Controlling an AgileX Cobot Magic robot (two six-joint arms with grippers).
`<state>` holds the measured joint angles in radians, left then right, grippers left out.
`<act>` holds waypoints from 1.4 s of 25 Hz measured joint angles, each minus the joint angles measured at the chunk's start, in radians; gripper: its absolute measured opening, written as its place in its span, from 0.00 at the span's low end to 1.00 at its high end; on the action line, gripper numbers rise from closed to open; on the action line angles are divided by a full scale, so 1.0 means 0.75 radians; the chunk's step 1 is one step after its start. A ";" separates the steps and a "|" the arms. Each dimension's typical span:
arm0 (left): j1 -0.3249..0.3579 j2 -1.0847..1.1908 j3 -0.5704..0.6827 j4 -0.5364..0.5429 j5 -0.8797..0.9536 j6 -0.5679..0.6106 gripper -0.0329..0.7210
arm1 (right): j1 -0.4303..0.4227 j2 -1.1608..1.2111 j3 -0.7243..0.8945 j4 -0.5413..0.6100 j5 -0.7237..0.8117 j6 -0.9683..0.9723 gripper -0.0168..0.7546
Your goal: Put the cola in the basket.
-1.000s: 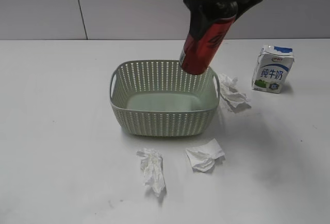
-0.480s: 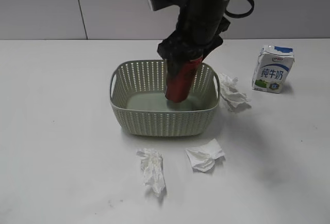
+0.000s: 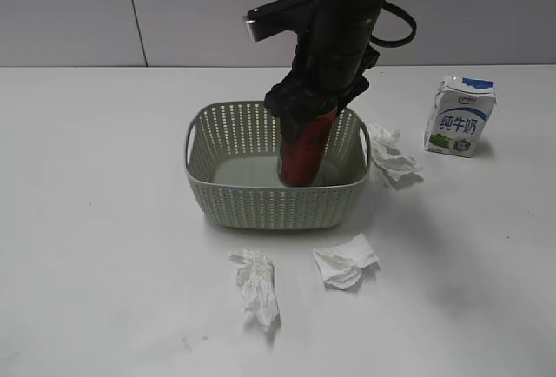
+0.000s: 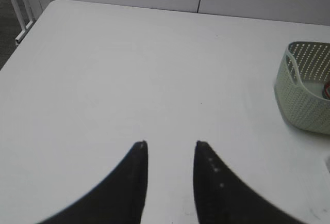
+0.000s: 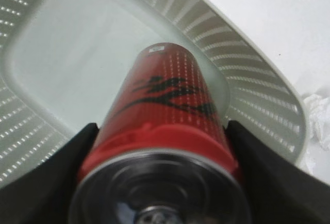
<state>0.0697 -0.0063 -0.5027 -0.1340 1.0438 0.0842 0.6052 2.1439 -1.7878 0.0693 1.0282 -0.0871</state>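
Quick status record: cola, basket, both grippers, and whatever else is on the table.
cola: inside the basket, tilted slightly, gripped near its top
basket: upright on the table, holds only the cola
right gripper: shut on the cola, reaching into the basket
left gripper: open, empty, over bare table left of the basket
milk carton: upright, right of the basket
tissues: three crumpled pieces outside the basket

My left gripper (image 4: 170, 154) hangs over the bare white table (image 4: 129, 74), its 2 dark fingers (image 4: 135, 182) parted with nothing between them. At the right edge sits the pale green perforated basket (image 4: 299, 105), cut off by the frame and well apart from me. A sliver of red, the cola (image 4: 327, 91), shows inside it.
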 joint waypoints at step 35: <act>0.000 0.000 0.000 0.000 0.000 0.000 0.33 | -0.645 -0.352 0.047 -0.064 0.214 0.097 0.86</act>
<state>0.0697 -0.0063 -0.5027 -0.1340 1.0438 0.0842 0.1218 1.8795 -1.7528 0.0210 1.1884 -0.0141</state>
